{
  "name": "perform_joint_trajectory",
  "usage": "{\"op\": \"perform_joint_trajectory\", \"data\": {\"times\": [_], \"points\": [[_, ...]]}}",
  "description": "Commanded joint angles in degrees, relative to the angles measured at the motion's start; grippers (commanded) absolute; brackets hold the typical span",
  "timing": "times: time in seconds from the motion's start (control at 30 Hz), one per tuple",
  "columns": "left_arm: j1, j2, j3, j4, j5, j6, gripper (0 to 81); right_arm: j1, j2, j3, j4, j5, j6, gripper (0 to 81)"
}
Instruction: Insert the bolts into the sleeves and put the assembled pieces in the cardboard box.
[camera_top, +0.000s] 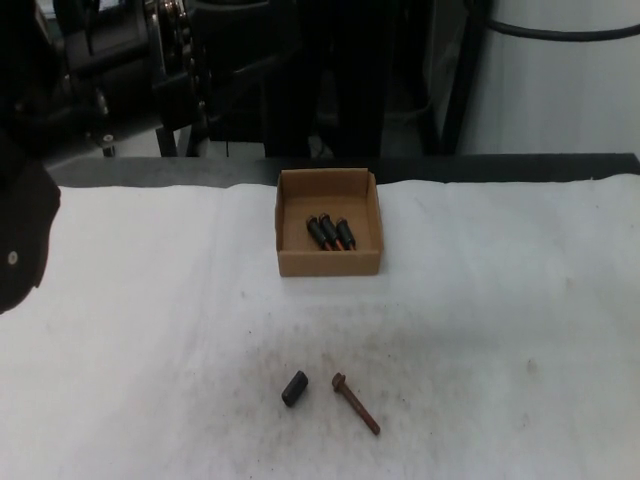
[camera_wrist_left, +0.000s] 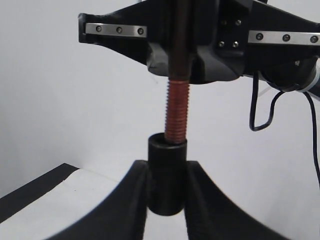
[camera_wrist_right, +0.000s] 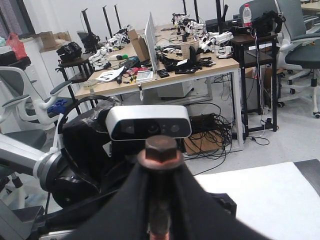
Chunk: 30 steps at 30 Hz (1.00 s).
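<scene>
The cardboard box (camera_top: 328, 262) stands open on the white-covered counter (camera_top: 500, 300), near its far edge. Inside the box lie three assembled pieces (camera_top: 331, 232), side by side and touching, toward the near wall and slanted to it.

On the near side of the box, well apart from it, two loose parts rest on a smudged patch of the cover. The loose sleeve (camera_top: 294, 388), short and black, lies in line with the box's left half. The loose bolt (camera_top: 356, 402), rust-brown, lies just beside that sleeve, in line with the box's right half, with its head toward the box and its shank slanting away.

The left tool (camera_wrist_left: 167, 192) is clamped on the held sleeve (camera_wrist_left: 167, 172), a black tube standing upright between the two dark fingers (camera_wrist_left: 127, 205), its open end clear of them. The threaded end of the held bolt (camera_wrist_left: 176, 112) meets that open end straight on, and its tip sits in the mouth; how deep it goes cannot be told. The right tool (camera_wrist_left: 180, 60) grips this bolt farther along the shank, facing the left tool.

From its own wrist, the right tool (camera_wrist_right: 161, 175) is closed tight on the bolt, with the brown hexagonal head (camera_wrist_right: 161, 150) standing proud of the fingertips.

Where the two tools and their parts hang in relation to the box cannot be told
</scene>
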<state>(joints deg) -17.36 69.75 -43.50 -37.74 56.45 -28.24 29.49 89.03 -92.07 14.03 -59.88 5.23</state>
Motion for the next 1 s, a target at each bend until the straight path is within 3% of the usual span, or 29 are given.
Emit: {"op": "perform_joint_trajectory", "data": {"times": [0.0,0.77,0.83,0.9,0.97], "points": [[0.1,-0.7,-1.1,-1.9,0.2,-0.5,0.3,-0.2,-0.6,-0.2,0.3,-0.3,-0.5,0.8],[0.6,-0.7,-1.1,-2.1,0.2,-0.5,0.3,-1.4,-0.6,-0.2,4.6,-0.3,-3.6,1.0],[0.6,-0.7,-1.1,-2.1,0.2,-0.5,0.3,-1.4,-0.6,-0.2,4.6,-0.3,-3.6,8.5],[0.6,-0.7,-1.1,-2.1,0.2,-0.5,0.3,-1.4,-0.6,-0.2,4.6,-0.3,-3.6,22.0],[0.6,-0.7,-1.1,-2.1,0.2,-0.5,0.3,-1.4,-0.6,-0.2,4.6,0.0,-2.8,41.4]]}}
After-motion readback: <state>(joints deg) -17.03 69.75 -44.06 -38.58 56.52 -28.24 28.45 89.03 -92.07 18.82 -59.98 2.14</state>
